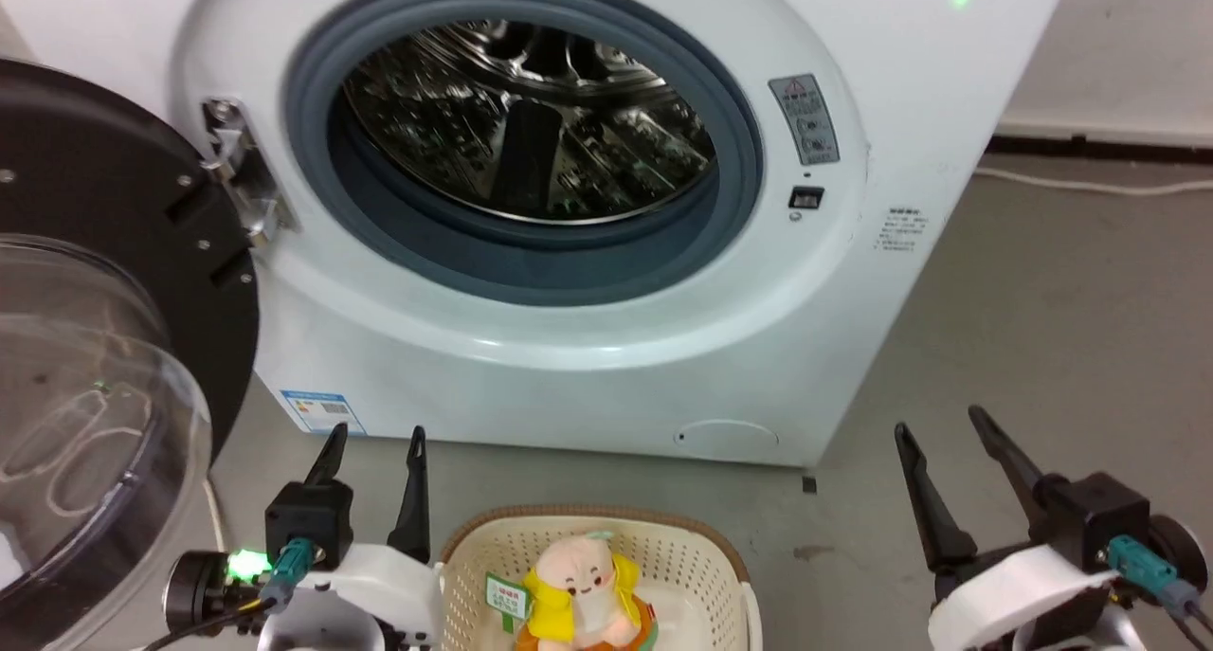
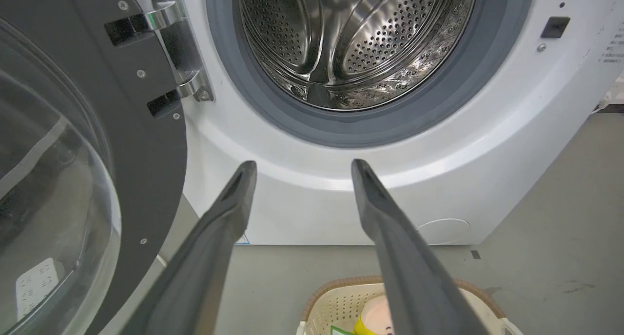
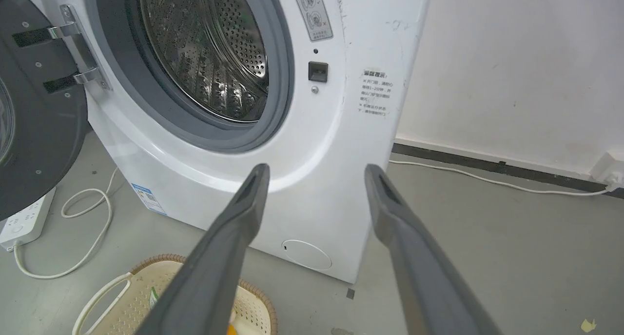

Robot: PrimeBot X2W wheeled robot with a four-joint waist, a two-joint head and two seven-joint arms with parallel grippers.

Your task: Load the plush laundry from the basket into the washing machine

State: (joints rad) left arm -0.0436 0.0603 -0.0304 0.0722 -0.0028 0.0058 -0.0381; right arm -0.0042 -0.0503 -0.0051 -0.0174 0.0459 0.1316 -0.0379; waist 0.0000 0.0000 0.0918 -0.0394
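The washing machine [image 1: 588,367] has a smooth, glossy white shell; its drum [image 1: 426,111] is mirror-bright perforated steel, ringed by a matt grey rubber gasket [image 1: 531,262]. The door [image 1: 95,424] is clear, glossy plastic or glass — which one cannot be told — in a matt black rim. The basket [image 1: 663,556] is perforated cream plastic, the plush laundry [image 1: 578,585] soft napped cloth.

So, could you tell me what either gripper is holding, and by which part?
Nothing is held: the left gripper and the right gripper are both open and empty, and the plush laundry sits in the basket.
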